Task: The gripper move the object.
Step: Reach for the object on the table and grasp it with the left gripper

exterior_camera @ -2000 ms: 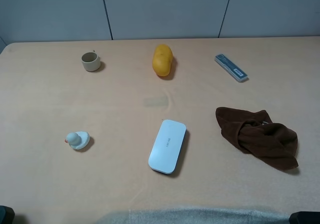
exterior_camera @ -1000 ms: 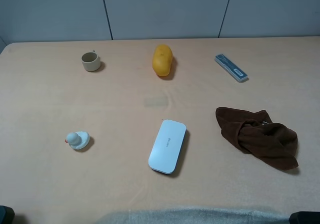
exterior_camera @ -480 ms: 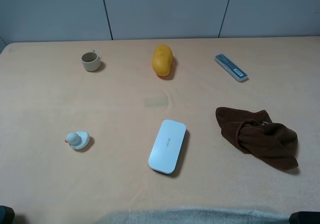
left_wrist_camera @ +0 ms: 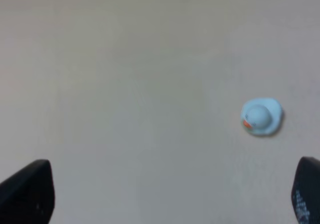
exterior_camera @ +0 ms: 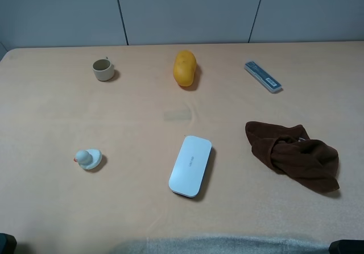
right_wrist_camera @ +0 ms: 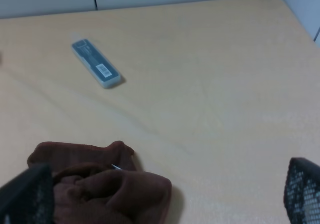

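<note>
On the far side of the desk (exterior_camera: 51,112) a beige cup (exterior_camera: 103,70) stands at the left, a yellow-orange rounded object (exterior_camera: 185,67) in the middle and a flat blue-grey case (exterior_camera: 263,76) at the right, all well apart. Nearer, a white oblong case (exterior_camera: 190,165) lies flat near the middle; a crumpled brown cloth (exterior_camera: 293,154) lies to its right.

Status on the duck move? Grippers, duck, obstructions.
Jaws open, empty: left gripper, right gripper. The rubber duck upright on table, untouched, ahead of left gripper. Nothing between them; white case well apart.
</note>
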Robot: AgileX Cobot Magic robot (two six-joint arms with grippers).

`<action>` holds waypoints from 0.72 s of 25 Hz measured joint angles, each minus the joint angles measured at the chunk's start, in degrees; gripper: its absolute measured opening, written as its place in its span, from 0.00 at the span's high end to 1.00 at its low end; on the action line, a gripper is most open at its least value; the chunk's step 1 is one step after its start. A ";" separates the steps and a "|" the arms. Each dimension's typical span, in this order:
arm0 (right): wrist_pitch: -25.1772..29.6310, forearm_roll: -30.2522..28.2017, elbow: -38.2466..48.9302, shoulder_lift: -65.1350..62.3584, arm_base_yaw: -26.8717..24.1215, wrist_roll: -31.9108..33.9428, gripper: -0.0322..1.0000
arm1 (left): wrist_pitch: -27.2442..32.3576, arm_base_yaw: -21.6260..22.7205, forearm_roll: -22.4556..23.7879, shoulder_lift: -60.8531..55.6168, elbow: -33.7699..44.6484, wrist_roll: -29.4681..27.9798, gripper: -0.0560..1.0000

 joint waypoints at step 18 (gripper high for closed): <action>0.00 0.00 0.00 0.00 0.00 0.00 0.30 | -0.15 -8.43 -1.63 16.99 -0.61 -0.69 0.08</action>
